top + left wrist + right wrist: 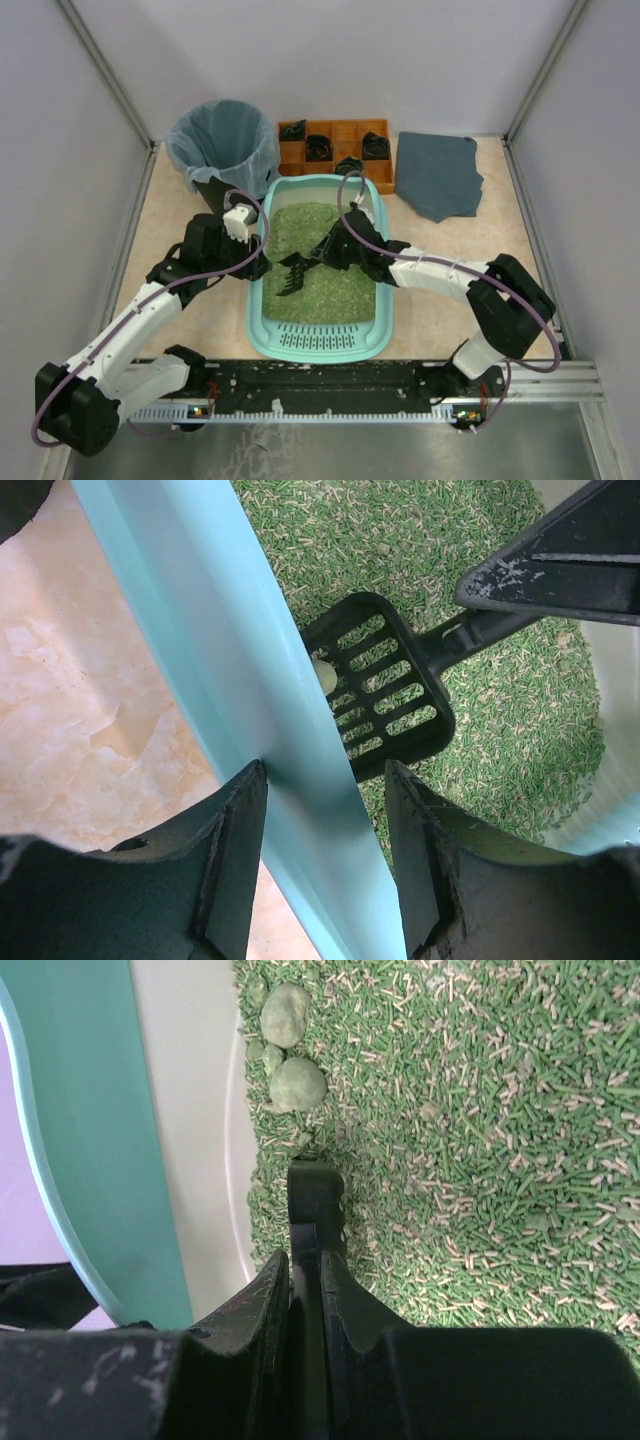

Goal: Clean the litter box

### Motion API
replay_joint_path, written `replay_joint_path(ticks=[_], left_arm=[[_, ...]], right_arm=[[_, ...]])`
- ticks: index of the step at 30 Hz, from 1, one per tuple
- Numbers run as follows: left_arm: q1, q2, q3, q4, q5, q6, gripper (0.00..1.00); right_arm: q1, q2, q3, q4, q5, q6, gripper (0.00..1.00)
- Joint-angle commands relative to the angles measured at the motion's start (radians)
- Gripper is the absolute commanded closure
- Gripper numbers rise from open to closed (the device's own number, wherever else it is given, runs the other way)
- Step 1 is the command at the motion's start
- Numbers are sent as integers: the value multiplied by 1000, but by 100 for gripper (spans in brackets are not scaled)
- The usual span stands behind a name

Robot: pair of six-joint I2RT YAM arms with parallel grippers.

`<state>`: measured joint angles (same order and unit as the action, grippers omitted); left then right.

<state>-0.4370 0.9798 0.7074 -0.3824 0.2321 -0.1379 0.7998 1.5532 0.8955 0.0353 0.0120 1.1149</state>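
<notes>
left wrist: left claw part-open, clamped astride side wall of large light-teal plastic litter box. right claw closed tight on black slotted plastic scoop, its head just beyond left claw on green litter.

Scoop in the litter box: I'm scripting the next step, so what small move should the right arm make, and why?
Probably nudge the scoop under the pale lump beside its head, then lift. The right gripper is shut on the handle, the head lies on the litter, the lump sits against the litter box wall, which the left gripper steadies.
</notes>
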Motion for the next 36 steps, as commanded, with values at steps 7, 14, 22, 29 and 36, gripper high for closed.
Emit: replay_joint_path(ticks=[7, 14, 22, 29, 36], left_arm=[[-22, -3, 9, 9, 52, -5, 43], [-23, -2, 10, 9, 54, -6, 43], [-22, -23, 4, 17, 83, 4, 42], [-22, -31, 0, 24, 85, 6, 41], [-22, -31, 0, 22, 81, 6, 41]], right_arm=[[-12, -145, -36, 36, 20, 60, 100], [-40, -230, -101, 35, 33, 70, 100], [-97, -385, -201, 57, 6, 74, 100], [-161, -524, -254, 60, -33, 66, 100], [-303, -672, -386, 161, -145, 121, 100]])
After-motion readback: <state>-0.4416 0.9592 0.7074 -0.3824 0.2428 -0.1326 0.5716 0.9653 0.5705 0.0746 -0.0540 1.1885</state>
